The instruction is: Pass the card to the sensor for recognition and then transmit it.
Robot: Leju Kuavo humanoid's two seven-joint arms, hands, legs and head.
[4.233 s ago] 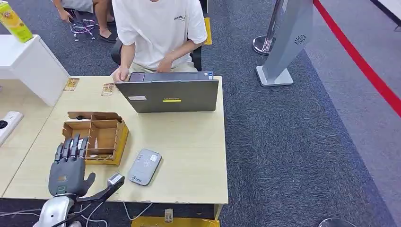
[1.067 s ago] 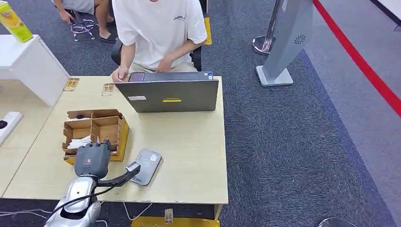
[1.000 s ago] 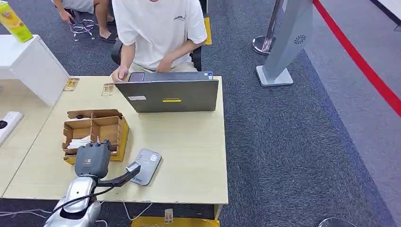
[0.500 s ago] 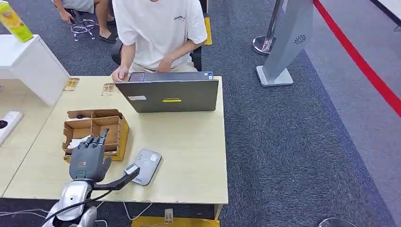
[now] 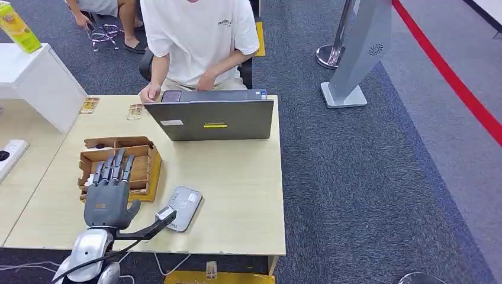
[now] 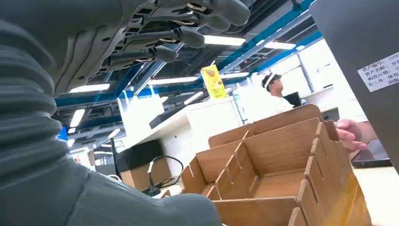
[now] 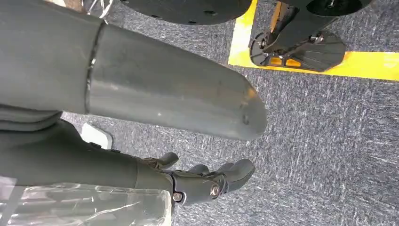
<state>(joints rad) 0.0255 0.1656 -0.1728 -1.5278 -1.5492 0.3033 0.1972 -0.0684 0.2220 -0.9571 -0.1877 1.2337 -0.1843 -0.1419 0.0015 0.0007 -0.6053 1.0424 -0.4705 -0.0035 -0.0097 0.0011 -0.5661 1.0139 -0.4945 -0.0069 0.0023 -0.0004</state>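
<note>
Over brown cardboard divider box (image 5: 121,167): left robot hand (image 5: 108,195) flat, fingers spread, empty; rounded grey sensor (image 5: 183,207) beside.

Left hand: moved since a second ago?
Yes. The left hand opened and slid slightly back toward the robot, its fingers now extended over the cardboard box.

I see the light wooden table (image 5: 237,183) carrying a cardboard divider box (image 5: 137,160), a grey card sensor (image 5: 182,207), and an open laptop (image 5: 210,118).
</note>
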